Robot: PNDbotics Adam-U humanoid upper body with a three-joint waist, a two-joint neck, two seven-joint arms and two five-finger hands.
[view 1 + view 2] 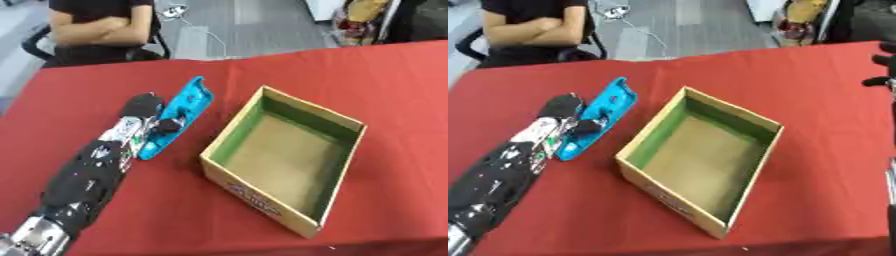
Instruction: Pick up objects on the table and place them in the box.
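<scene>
On the red table (385,90), the empty box (284,157) is seen nearest, and left of it the blue object (179,115) is clasped by the left robot hand (149,122), best lifted level and carried clear over the near wall before release.

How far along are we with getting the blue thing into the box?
Nothing looks done yet: the box shows only its bare brown floor. In hand: the left hand is on the blue object, which lies on the red table left of the box. Its fingers have closed round it. Left: lift, carry over the near wall, release.
</scene>
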